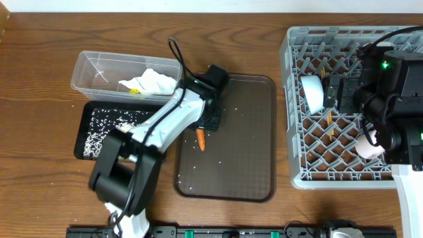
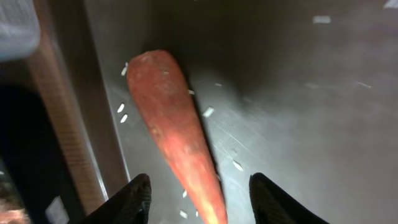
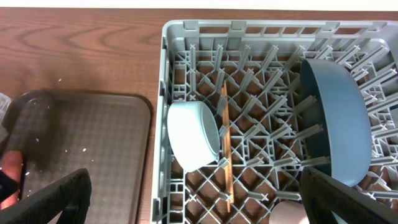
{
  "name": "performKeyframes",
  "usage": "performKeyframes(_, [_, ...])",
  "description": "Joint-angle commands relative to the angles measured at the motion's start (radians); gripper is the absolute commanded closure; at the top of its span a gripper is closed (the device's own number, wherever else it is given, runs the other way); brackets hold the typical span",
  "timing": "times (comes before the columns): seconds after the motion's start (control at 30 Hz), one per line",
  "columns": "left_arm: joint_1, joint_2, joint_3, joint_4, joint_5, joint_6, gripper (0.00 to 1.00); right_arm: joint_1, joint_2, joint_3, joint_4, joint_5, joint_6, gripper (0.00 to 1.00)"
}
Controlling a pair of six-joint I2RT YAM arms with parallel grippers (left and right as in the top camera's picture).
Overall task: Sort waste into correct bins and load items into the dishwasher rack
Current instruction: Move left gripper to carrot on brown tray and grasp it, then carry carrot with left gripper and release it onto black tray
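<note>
One orange carrot point(image 2: 168, 118) lies mid-frame between the unclenched fingers point(image 2: 134, 199) of the left gripper point(image 2: 196, 190). At right, the right gripper point(image 3: 196, 183) gapes empty above one white bowl point(image 3: 193, 134) and one dark blue plate point(image 3: 333, 118).

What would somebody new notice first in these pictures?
Probably the bright orange carrot, lying on the brown plastic serving tray mid-table, between the open jaws of the left gripper. Next comes the big grey plastic dishwasher rack on the right, holding a large dark blue plate stood on edge and a small light blue cup.
</note>
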Motion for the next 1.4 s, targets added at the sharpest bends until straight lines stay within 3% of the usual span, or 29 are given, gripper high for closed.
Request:
performKeyframes(0.0, [0.011, 0.05, -0.008, 0.003, -0.029, -0.105, 0.51, 0.003, -0.008, 0.014, -0.003, 0.0, 0.01, 0.01])
performKeyframes(0.13, [0.027, 0.054, -0.008, 0.012, -0.025, -0.122, 0.53, 0.003, -0.008, 0.014, -0.003, 0.0, 0.01, 0.02])
performKeyframes(0.23, [0.045, 0.055, -0.008, 0.018, 0.003, -0.121, 0.62, 0.003, -0.008, 0.014, -0.003, 0.0, 0.01, 0.01])
performKeyframes(0.4, [0.071, 0.061, -0.008, 0.056, 0.124, -0.122, 0.62, 0.003, -0.008, 0.014, -0.003, 0.0, 0.01, 0.01])
performKeyframes(0.63, [0.074, 0.101, -0.008, 0.074, 0.133, -0.122, 0.62, 0.003, -0.008, 0.014, -0.003, 0.0, 0.01, 0.01])
performKeyframes(0.87, [0.077, 0.096, -0.007, 0.068, 0.137, -0.124, 0.81, 0.003, -0.008, 0.014, -0.003, 0.0, 0.01, 0.01])
performKeyframes(0.9, [0.078, 0.092, -0.003, 0.06, 0.136, -0.116, 0.86, 0.003, -0.008, 0.014, -0.003, 0.0, 0.01, 0.01])
performKeyframes(1.07, [0.106, 0.035, 0.062, -0.057, 0.13, -0.059, 0.86, 0.003, -0.008, 0.014, -0.003, 0.0, 0.01, 0.01])
performKeyframes(1.37, [0.256, -0.183, 0.09, -0.251, -0.046, -0.047, 0.86, 0.003, -0.008, 0.014, -0.003, 0.0, 0.01, 0.01])
